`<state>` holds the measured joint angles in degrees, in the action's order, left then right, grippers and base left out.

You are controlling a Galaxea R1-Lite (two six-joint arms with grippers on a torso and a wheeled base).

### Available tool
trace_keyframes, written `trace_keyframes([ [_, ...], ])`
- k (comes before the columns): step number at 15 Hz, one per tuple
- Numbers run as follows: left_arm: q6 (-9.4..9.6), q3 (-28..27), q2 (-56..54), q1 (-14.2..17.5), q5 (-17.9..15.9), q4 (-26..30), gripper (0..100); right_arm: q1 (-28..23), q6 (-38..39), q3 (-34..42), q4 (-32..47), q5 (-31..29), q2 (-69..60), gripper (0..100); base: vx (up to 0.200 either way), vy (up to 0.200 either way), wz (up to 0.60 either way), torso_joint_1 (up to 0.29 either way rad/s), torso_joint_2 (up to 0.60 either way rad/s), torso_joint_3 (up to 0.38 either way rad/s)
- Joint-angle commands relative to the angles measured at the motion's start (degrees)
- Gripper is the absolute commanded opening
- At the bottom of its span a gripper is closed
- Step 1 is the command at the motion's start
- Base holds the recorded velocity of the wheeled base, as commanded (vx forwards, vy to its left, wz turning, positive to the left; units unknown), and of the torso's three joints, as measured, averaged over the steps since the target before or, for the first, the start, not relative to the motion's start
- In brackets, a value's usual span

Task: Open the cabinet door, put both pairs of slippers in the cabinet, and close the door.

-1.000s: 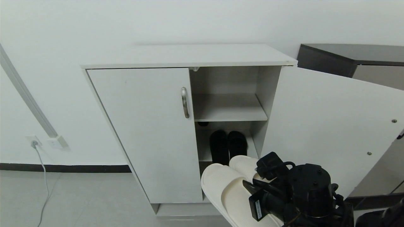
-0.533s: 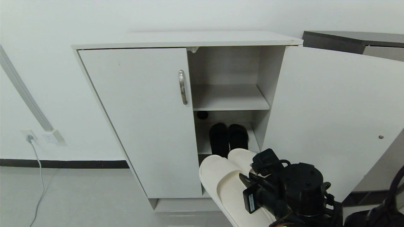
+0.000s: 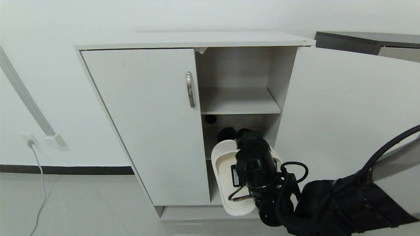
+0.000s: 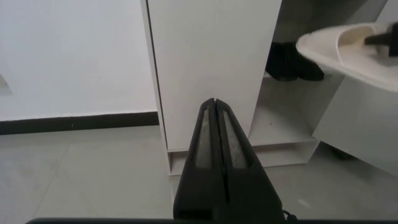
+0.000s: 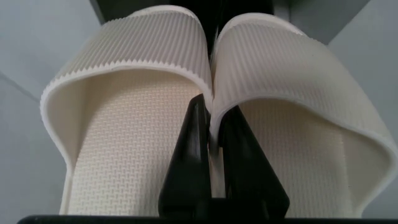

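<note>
The white cabinet (image 3: 193, 39) stands against the wall, its left door (image 3: 147, 124) closed and its right door (image 3: 344, 111) swung wide open. A pair of black slippers (image 3: 226, 133) (image 4: 292, 62) lies on a lower shelf, mostly hidden in the head view. My right gripper (image 5: 212, 109) (image 3: 246, 144) is shut on the inner edges of the pair of white slippers (image 3: 224, 170) (image 5: 143, 124) (image 4: 348, 46), held side by side at the cabinet opening, toes pointing inward, above the black pair. My left gripper (image 4: 214, 102) hangs shut and empty in front of the closed door.
The upper shelf (image 3: 239, 101) is bare, as is the bottom shelf (image 4: 280, 124). A dark piece of furniture (image 3: 361, 39) stands behind the open door. A wall socket with a cable (image 3: 31, 143) is at the left, above open floor (image 3: 82, 209).
The head camera tilted, shifting the whole picture. My right arm has carried the white slippers forward to the cabinet opening, now covering most of the black pair.
</note>
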<state>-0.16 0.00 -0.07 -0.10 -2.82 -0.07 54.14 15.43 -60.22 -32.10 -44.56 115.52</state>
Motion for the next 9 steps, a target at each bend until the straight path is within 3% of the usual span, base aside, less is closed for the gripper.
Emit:
trace_keyframes([
  [1, -0.02, 0.0, 0.1, 0.0, 0.0, 0.0, 0, 0.5, 0.5, -7.9, 5.9, -2.4, -1.6, 0, 0.000, 0.000, 0.00, 0.000, 0.00, 0.000],
  [4, -0.02, 0.0, 0.1, 0.0, 0.0, 0.0, 0, 0.7, 0.4, -14.2, 14.1, -2.6, -5.0, 0, 0.000, 0.000, 0.00, 0.000, 0.00, 0.000],
  [9, 0.07, 0.0, 0.1, 0.1, 0.0, 0.0, 0, -0.3, -0.1, -19.3, 17.9, -2.6, -4.7, 0, 0.000, 0.000, 0.00, 0.000, 0.00, 0.000],
])
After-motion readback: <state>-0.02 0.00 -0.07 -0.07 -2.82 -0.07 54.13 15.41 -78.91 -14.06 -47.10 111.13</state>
